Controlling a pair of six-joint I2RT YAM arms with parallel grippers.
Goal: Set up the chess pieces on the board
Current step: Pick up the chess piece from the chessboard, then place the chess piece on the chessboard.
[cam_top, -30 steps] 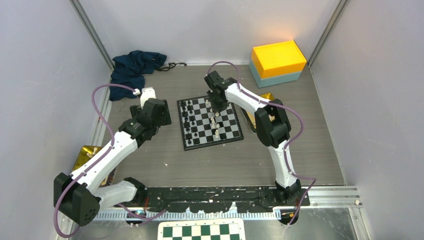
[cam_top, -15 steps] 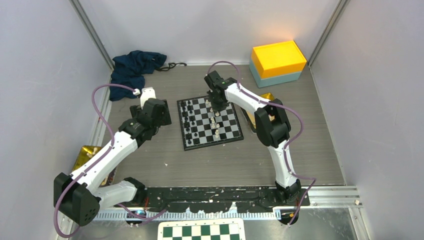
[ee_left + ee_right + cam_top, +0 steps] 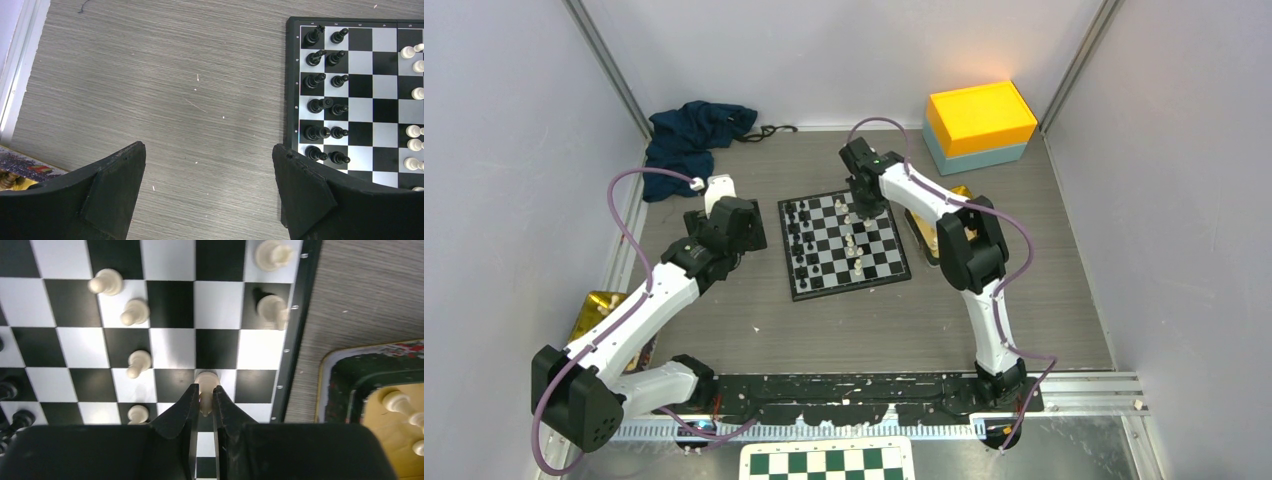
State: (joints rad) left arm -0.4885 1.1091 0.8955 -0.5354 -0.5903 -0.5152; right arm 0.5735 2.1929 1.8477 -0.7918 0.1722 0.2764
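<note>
Chess pieces (image 3: 316,105): black ranked in two files along board (image 3: 879,262) edge; whites scattered, more in tray (image 3: 350,377) beside it. Right hand (image 3: 202,400) nearly closed, pinching white piece (image 3: 206,382) over board. Left hand (image 3: 210,170) open, empty.

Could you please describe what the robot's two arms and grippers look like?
Both the left arm and right arm have white link shells with chunky black joint housings. A mauve cable loops along each. The left gripper and right gripper have matte black, wedge-shaped fingers.
</note>
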